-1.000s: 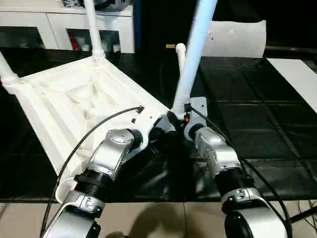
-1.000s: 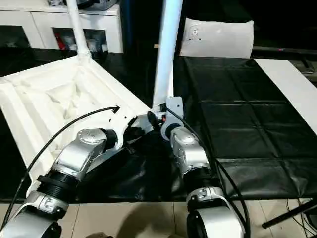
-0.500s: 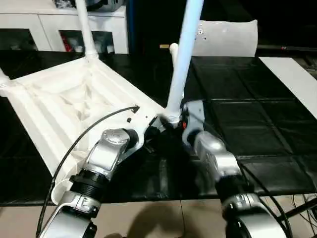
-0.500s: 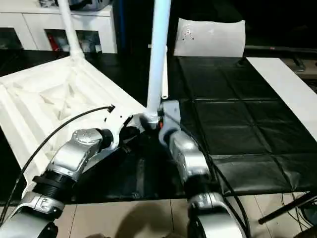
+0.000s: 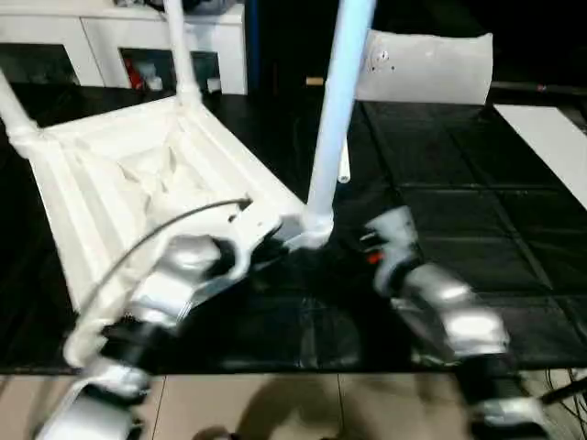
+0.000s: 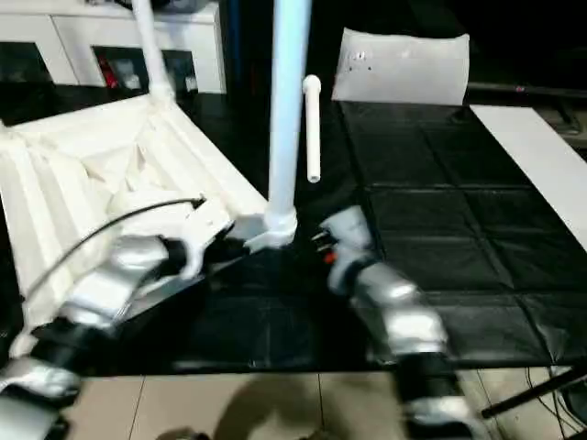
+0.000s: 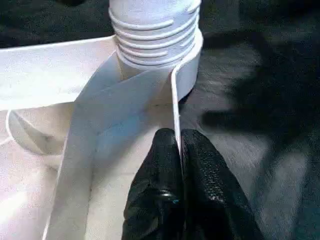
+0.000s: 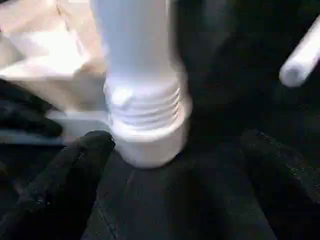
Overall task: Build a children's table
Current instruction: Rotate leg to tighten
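- Tabletop (image 5: 119,197), white and ribbed, lies upside down on the black mat (image 5: 477,229), at my left; two legs already stand in its far corner sockets.
- My left gripper (image 7: 179,150) pinches the tabletop's thin rim just beside the near corner socket (image 7: 187,75).
- A third leg (image 5: 332,119) stands upright there, its threads showing above the socket; I judge it not fully screwed in.
- My right gripper (image 8: 170,155) is spread wide to the right of the leg's base, holding nothing; next I must close and twist.
- A fourth leg (image 6: 313,128) lies on the mat beyond.

Both forearms (image 5: 183,275) motion-blurred, upright leg (image 5: 332,119) cut off at top edge, cabinet (image 5: 119,41) cropped
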You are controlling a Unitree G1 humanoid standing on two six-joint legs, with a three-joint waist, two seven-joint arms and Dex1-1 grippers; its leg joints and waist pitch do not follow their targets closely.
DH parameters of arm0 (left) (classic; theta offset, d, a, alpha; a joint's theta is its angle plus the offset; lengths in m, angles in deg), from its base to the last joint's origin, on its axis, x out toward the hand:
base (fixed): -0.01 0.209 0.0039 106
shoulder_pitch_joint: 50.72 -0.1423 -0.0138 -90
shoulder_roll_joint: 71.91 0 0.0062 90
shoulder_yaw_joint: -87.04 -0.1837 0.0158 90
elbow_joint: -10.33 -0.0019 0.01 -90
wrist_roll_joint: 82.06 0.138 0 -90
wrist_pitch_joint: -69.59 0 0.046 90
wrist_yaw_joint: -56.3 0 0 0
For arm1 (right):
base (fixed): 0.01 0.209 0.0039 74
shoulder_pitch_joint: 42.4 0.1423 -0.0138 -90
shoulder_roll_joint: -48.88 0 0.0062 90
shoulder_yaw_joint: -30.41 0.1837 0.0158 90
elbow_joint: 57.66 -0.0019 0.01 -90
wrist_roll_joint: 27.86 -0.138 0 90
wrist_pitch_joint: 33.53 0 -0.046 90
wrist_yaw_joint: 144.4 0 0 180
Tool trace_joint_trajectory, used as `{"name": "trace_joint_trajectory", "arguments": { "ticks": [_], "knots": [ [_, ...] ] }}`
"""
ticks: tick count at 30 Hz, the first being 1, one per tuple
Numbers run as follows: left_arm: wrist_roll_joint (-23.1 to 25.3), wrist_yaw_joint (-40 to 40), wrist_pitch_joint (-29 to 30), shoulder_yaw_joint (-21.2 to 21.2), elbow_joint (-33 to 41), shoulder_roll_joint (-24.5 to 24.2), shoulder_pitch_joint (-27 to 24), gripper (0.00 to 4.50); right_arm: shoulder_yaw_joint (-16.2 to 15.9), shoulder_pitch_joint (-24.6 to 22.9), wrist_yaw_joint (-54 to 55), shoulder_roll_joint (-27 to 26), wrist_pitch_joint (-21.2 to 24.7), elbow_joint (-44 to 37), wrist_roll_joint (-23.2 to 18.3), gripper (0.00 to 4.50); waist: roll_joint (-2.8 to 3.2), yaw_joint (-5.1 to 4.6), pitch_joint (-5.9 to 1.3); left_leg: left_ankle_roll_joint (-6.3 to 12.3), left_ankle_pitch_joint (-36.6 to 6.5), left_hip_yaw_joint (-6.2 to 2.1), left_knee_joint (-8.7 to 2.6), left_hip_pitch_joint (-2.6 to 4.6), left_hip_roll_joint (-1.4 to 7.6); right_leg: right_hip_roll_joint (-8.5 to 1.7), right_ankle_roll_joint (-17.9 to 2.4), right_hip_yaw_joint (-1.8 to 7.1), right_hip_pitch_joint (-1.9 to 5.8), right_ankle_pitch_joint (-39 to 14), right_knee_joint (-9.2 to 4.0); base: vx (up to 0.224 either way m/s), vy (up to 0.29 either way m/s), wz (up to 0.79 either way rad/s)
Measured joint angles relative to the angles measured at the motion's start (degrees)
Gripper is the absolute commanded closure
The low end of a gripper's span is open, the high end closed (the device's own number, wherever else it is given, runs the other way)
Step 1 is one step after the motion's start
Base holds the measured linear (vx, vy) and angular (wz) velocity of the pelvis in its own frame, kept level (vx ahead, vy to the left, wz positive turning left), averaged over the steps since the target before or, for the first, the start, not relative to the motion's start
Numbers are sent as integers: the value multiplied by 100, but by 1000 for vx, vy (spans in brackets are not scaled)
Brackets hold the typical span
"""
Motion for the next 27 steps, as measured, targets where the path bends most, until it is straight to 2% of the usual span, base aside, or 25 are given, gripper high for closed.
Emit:
{"name": "trace_joint_trajectory", "arguments": {
  "ticks": [5, 9, 12, 17, 22, 27],
  "knots": [
    [-86, -674, -574, -145, -7, -421, -73, 450, -75, -4, -855, 519, -195, -62, -146, 3, -12, 101, 4, 0, 0, 0, 1, 0, 0, 0, 0, 0, 1, 0, -1, 0, 0, 0],
    [-174, -1276, -1037, -201, -40, -676, -153, 450, -446, -4, -1830, 1035, -283, -221, -182, 3, -27, 176, 4, 4, -2, 1, 7, -7, -2, -3, 1, 0, 2, 0, -5, 0, 0, 0],
    [-242, -1649, -1277, -251, -44, -827, -183, 450, -620, 24, -2418, 1297, -377, -219, -180, 3, -60, 214, 1, 6, -4, 1, 9, -8, -2, -3, 1, 0, 3, 0, -6, 0, 0, 0],
    [-275, -2091, -1662, -414, -114, -968, -157, 450, -1007, 327, -3015, 1364, -732, -1, -111, 3, -96, 259, -7, 6, -4, 1, 11, -5, -2, -4, -2, -1, 7, 2, -6, 0, 0, 0],
    [-281, -2453, -1904, -513, -204, -979, -80, 450, -1235, 567, -3212, 1226, -1058, 353, -36, 3, -137, 295, -3, 4, -4, 1, 13, 1, -4, -7, -5, 0, 14, 4, -7, 0, 0, 0],
    [-286, -2594, -2001, -607, -240, -974, -16, 450, -1387, 680, -3371, 1081, -1207, 687, 56, 3, -148, 294, 2, -3, -8, 2, 14, 1, -5, -7, -8, 0, 15, 6, -6, 0, 0, 0]
  ]
}}
